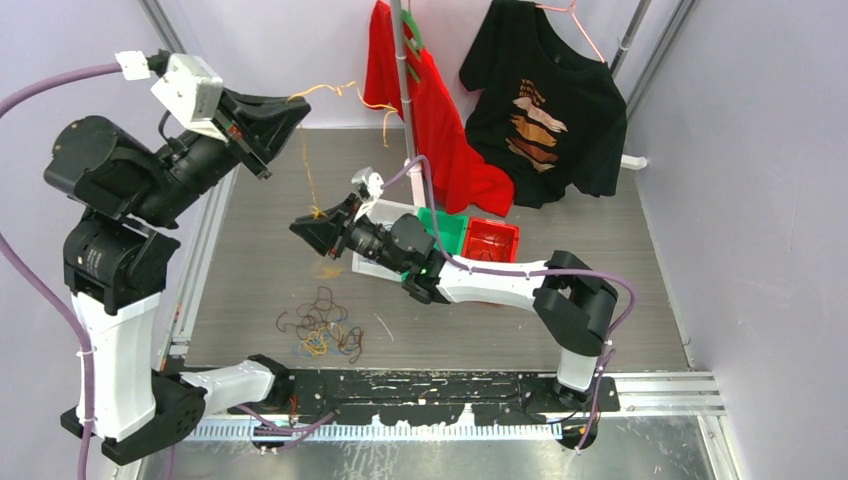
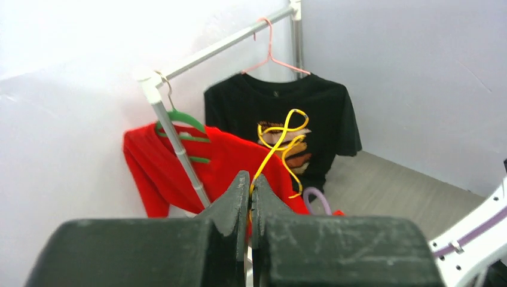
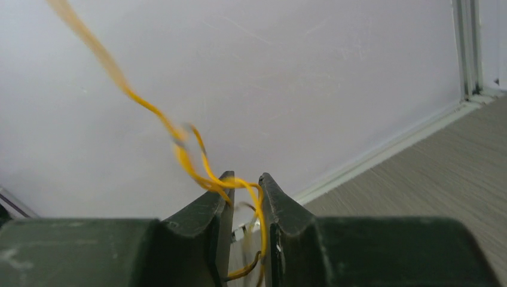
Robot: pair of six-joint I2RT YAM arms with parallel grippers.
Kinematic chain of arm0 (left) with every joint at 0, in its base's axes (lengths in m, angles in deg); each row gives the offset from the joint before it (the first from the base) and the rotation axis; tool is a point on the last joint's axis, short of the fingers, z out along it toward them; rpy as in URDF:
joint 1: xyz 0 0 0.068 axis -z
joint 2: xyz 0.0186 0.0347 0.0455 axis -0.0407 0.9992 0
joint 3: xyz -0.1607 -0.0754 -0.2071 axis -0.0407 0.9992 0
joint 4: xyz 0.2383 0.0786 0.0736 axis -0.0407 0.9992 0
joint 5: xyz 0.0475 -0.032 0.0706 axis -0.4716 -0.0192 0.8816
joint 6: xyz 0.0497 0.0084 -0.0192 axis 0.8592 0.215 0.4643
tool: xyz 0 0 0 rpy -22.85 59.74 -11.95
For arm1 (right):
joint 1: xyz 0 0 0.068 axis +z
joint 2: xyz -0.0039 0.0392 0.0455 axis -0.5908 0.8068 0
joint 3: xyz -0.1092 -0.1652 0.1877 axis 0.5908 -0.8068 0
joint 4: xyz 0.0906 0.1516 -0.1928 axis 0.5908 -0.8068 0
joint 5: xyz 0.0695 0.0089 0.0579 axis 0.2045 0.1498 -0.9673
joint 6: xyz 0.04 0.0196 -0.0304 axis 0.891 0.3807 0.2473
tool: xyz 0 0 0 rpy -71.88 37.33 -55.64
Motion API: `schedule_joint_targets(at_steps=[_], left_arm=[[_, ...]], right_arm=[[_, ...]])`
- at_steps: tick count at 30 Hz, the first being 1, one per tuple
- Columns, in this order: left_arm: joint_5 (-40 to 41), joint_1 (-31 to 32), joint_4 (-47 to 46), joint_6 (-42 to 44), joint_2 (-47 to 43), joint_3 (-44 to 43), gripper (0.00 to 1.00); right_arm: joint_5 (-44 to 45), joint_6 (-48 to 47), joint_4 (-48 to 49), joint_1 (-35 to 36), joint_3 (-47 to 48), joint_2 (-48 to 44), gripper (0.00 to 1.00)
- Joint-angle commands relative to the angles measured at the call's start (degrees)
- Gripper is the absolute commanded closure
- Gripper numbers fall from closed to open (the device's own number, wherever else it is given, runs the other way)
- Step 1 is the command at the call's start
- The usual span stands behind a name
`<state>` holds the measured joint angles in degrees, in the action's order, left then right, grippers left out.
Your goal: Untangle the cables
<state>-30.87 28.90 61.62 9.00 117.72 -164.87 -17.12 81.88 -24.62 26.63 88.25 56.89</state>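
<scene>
Yellow wire is the one strand lifted out; the rest of the cables sit as a tangled pile of blue, yellow and dark loops on the table.

- Left gripper: high above the pile and to its left, jaws fully closed on the yellow wire. The free end curls past the tips. Likely held high so the strand hangs clear of the knot.
- Right gripper: well above the table, just beyond the pile. Jaws stand a narrow gap apart. The wire drapes over the tips and runs down between them, apparently loose rather than pinched. Probably a guide to slide along the strand.
- The strand appears to run taut from one gripper to the other.
- Judgement: one wire nearly separated, most of the pile not yet sorted.
</scene>
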Motion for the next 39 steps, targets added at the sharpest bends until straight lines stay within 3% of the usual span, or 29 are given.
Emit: schedule_joint_targets(at_steps=[1, 10, 14, 19, 25, 28, 31, 34, 39], left_arm=[[1.9, 0.2, -7.6, 4.7, 0.4, -5.2, 1.00], [4.8, 0.1, -12.3, 10.3, 1.8, -9.8, 1.00], [5.0, 0.2, -12.4, 11.5, 2.8, -12.8, 1.00], [5.2, 0.2, -13.3, 12.9, 2.6, -13.2, 1.00], [6.4, 0.2, -17.1, 16.2, 3.1, -15.0, 1.00], [8.0, 0.2, -18.5, 18.2, 4.1, -17.0, 1.00], [8.7, 0.2, -19.9, 19.0, 4.1, -17.4, 1.00], [8.6, 0.2, -20.7, 19.2, 3.9, -16.9, 1.00], [9.6, 0.2, -25.5, 23.1, 4.2, -17.3, 1.00]], right_arm=[[4.2, -2.2, 1.8, 0.5, -3.2, 1.3, 0.73], [7.5, -3.4, 3.3, 0.6, -8.3, 2.0, 0.75], [8.2, -3.0, 4.5, 0.6, -10.3, 2.1, 0.82], [8.6, -3.2, 5.0, 0.6, -12.4, 1.1, 0.99], [9.5, -2.8, 5.7, 0.6, -15.7, 0.0, 0.99], [10.2, -2.5, 6.4, 0.6, -18.2, -0.9, 0.92], [10.9, -2.4, 7.1, 0.6, -19.6, -1.7, 0.92], [10.7, -2.4, 7.3, 0.6, -20.3, -2.0, 0.98], [11.7, -1.6, 7.3, 0.6, -21.1, -2.0, 0.99]])
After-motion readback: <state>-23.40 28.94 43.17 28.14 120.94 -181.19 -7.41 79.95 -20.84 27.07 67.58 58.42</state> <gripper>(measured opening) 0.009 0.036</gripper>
